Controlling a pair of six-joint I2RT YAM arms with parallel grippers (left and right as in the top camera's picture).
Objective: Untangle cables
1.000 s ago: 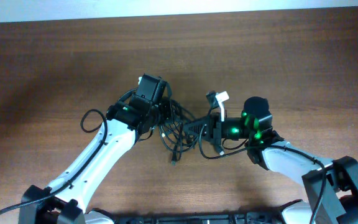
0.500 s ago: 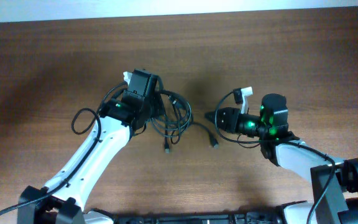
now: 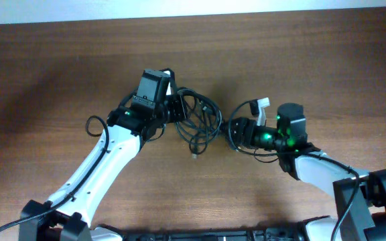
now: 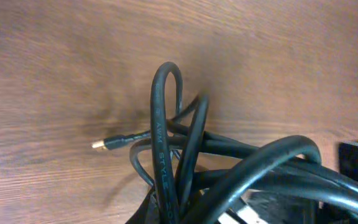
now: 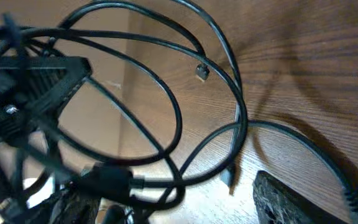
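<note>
The left gripper [image 3: 175,111] is clamped on the left side of the cables [image 3: 198,120], a clump of black loops held up above the table [image 3: 313,60] between the arms. The right gripper [image 3: 232,128], at the clump's right edge, is open, not closed on a strand. It should take a single strand and draw it out slowly. Half a second ago it stood well apart from the clump.

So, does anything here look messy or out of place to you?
Only the cables: black cords looped over one another in a messy clump between the left hand and right hand, one plug end sticking out below. Nothing looks broken or spilled.
</note>
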